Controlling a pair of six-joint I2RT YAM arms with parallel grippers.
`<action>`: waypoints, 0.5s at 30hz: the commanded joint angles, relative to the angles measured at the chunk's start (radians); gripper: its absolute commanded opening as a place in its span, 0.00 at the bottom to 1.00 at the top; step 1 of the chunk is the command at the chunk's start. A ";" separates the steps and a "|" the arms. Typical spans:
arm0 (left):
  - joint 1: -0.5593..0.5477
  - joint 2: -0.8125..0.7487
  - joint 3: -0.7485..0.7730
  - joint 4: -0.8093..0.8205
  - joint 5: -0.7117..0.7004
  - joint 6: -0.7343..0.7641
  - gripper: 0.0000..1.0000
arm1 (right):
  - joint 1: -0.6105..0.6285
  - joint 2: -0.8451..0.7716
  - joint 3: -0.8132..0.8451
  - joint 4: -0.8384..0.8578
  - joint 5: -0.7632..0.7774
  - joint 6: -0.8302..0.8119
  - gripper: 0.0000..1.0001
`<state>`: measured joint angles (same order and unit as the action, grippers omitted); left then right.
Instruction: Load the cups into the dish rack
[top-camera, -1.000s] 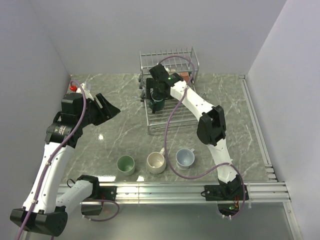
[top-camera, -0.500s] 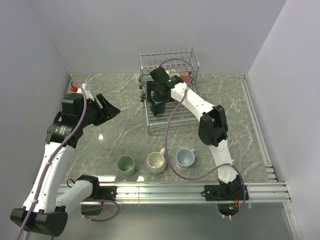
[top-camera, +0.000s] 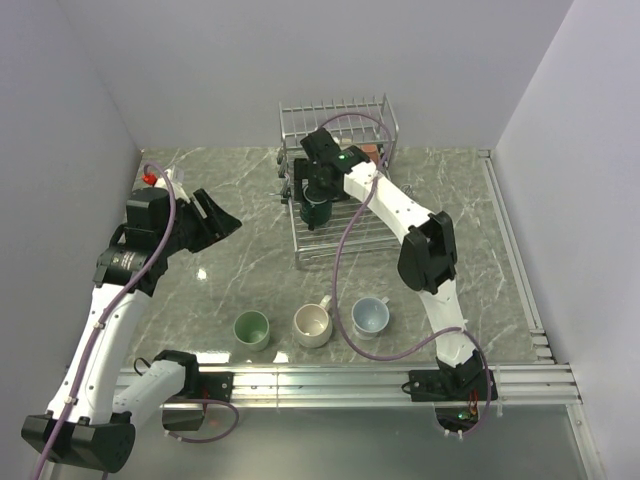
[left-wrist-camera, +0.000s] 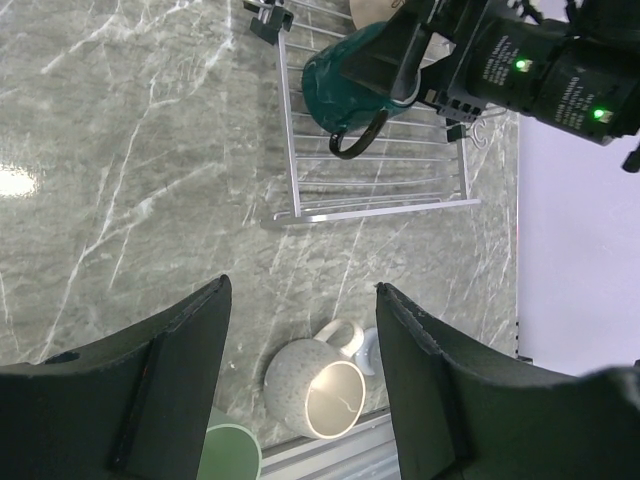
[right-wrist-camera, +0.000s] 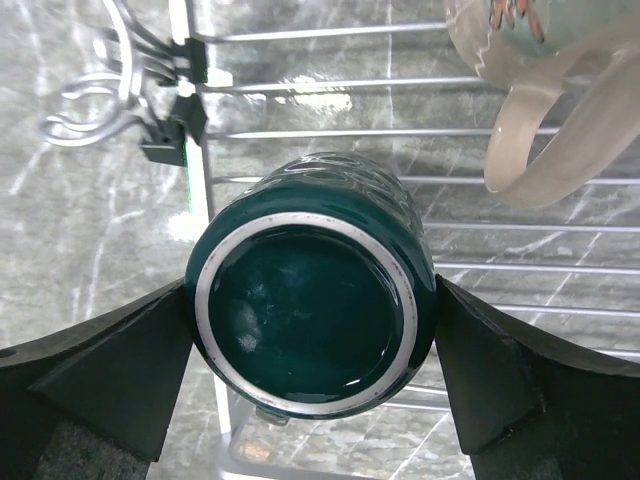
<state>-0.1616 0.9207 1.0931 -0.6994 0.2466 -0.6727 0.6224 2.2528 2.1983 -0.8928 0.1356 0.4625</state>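
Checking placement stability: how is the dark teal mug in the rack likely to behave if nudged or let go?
The dark teal mug looks like thick glazed ceramic, so it is probably rigid, heavyish and chip-prone. Its glossy sides could slip between the fingers of the right claw flanking it. On the dish rack's thin, spaced wires it may rock or tip.

The teal mug (right-wrist-camera: 310, 310) is dark and glossy, its base ringed pale. The rack (top-camera: 345, 232) is silver, the table (top-camera: 480, 240) grey-green marble veined white. The light green mug and pale blue mug (top-camera: 370, 316) are plain, the beige mug speckled.
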 joint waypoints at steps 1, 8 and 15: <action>-0.003 -0.008 -0.006 0.044 0.017 -0.004 0.65 | 0.000 -0.124 0.052 0.029 -0.001 -0.010 1.00; -0.001 -0.010 -0.004 0.040 0.010 0.001 0.65 | -0.001 -0.159 0.009 0.060 -0.027 -0.001 0.98; -0.001 -0.025 -0.010 0.035 -0.003 0.004 0.65 | -0.049 -0.071 0.144 -0.127 -0.179 0.050 1.00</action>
<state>-0.1616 0.9192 1.0836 -0.6930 0.2455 -0.6735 0.5850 2.2028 2.2353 -0.9596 -0.0036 0.4999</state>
